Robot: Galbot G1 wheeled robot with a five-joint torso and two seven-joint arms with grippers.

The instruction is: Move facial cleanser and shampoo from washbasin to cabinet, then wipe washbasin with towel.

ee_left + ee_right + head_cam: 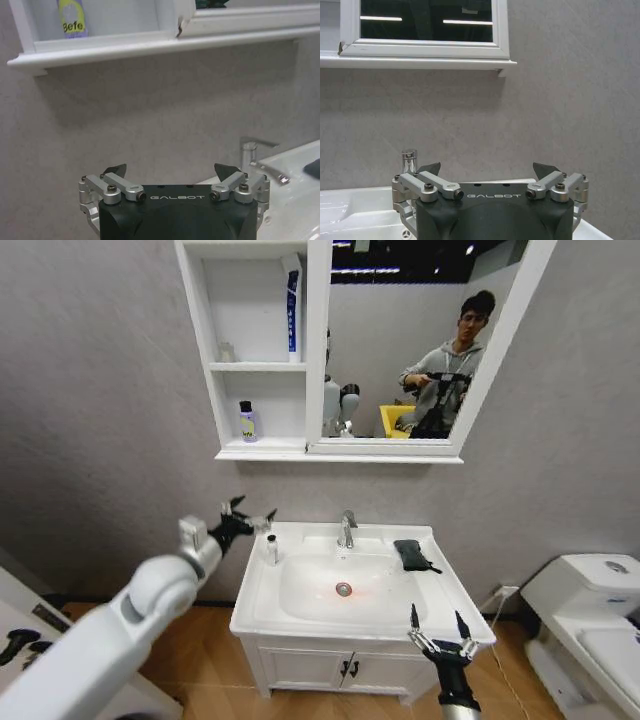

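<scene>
Now two bottles stand in the cabinet (262, 445) — both above the wide-open, empty left gripper (247, 511); right gripper (437, 627) likewise spread, towel (410, 554) beyond it.

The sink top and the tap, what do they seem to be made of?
The sink top looks like white glazed ceramic: smooth and glossy, with light reflecting in its bowl. The tap looks like chrome-plated metal, silvery and mirror-bright, though the metal underneath can't be told.
</scene>
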